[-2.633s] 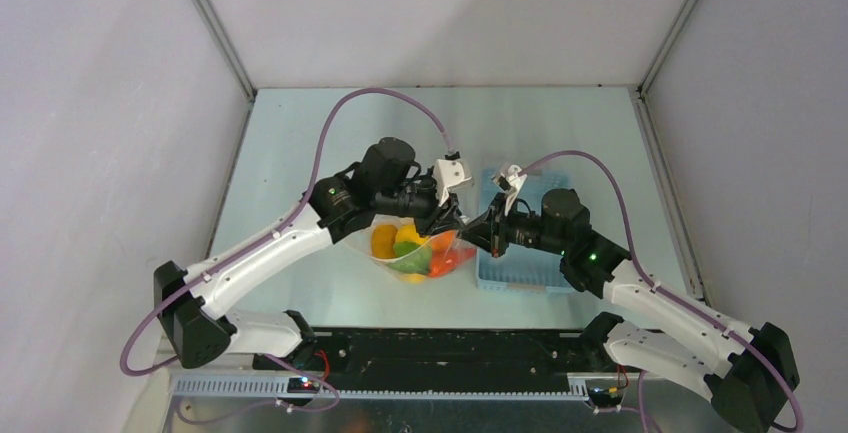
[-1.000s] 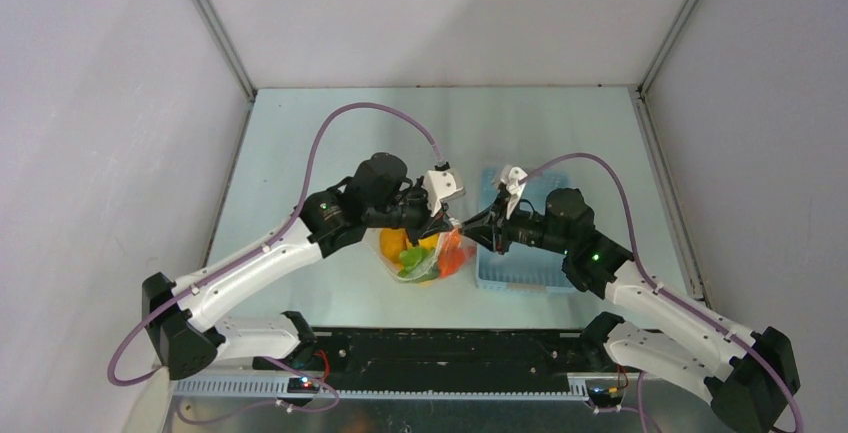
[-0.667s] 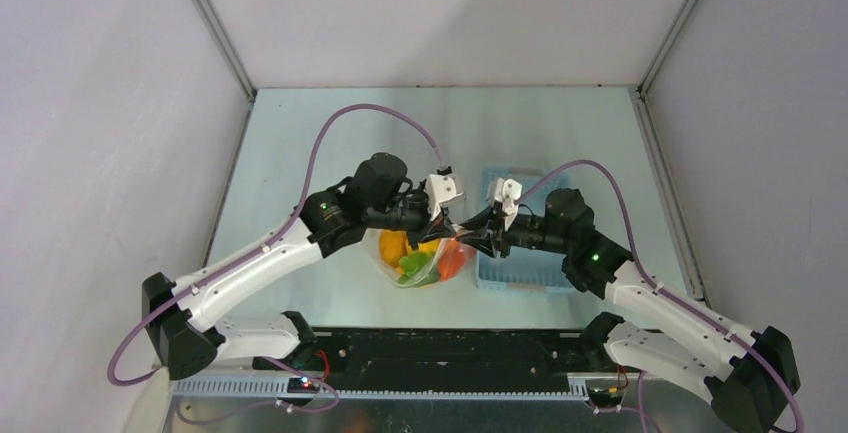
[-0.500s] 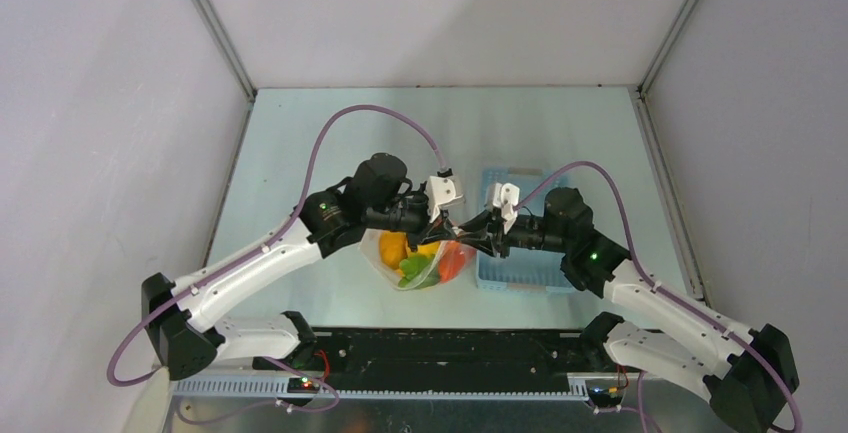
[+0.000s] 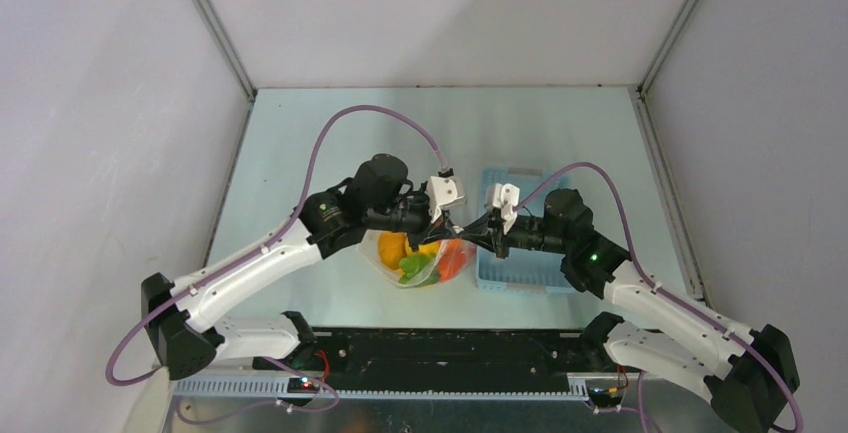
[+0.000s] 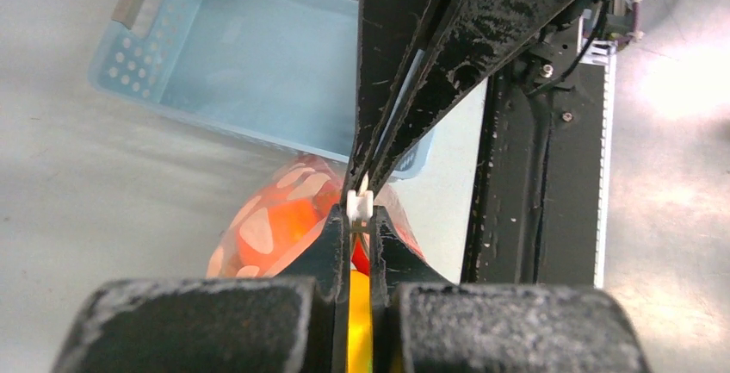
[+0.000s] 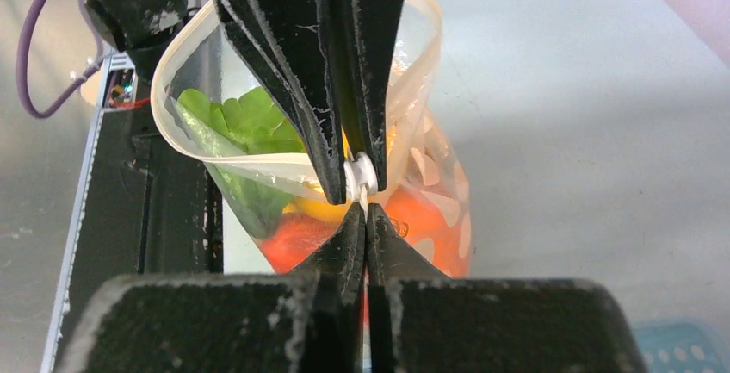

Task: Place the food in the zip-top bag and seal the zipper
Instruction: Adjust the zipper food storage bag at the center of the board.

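Lately the right hand stayed against the left hand; both were pinched on the thin white zipper of the clear dotted plastic bag, at mid worktop, mouth partly unsealed.

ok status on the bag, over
Left pincer, right pincer both shut on zipper. Food in bag, mouth part open. Basket alongside, not blocking.

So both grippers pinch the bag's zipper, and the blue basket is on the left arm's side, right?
No, the top external view shows the blue basket on the right arm's side. The left gripper and right gripper do pinch the zipper.
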Motion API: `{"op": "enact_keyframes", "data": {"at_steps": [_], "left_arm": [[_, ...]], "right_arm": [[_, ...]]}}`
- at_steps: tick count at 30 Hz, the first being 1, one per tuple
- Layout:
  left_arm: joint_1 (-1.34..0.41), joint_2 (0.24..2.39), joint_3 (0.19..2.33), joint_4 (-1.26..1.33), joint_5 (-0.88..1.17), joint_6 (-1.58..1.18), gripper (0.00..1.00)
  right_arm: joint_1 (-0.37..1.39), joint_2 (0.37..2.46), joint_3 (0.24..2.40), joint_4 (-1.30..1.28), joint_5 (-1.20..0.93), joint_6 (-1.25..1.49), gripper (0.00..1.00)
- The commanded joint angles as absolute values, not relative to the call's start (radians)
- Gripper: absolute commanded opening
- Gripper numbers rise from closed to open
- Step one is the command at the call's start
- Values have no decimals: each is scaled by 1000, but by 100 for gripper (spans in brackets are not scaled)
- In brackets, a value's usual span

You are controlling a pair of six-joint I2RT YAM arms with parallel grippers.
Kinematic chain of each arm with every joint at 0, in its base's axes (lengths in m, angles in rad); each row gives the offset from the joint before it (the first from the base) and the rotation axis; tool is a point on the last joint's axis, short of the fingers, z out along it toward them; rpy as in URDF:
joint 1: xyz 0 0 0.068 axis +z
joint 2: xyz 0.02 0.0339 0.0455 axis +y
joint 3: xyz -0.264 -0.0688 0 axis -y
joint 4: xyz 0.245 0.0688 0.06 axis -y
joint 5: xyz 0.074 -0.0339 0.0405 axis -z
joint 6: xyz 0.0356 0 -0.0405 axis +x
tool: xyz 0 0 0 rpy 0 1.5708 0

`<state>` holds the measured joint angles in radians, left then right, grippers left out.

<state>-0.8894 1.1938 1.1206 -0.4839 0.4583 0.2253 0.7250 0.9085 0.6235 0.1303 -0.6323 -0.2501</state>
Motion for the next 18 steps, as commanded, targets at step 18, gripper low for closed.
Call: {"op": "enact_keyframes", "data": {"at_steps": [18], "left_arm": [[-888,1127,1093,-544,152,198,0]], "right_arm": [[676,799,605,206,-568,-27,0]]}}
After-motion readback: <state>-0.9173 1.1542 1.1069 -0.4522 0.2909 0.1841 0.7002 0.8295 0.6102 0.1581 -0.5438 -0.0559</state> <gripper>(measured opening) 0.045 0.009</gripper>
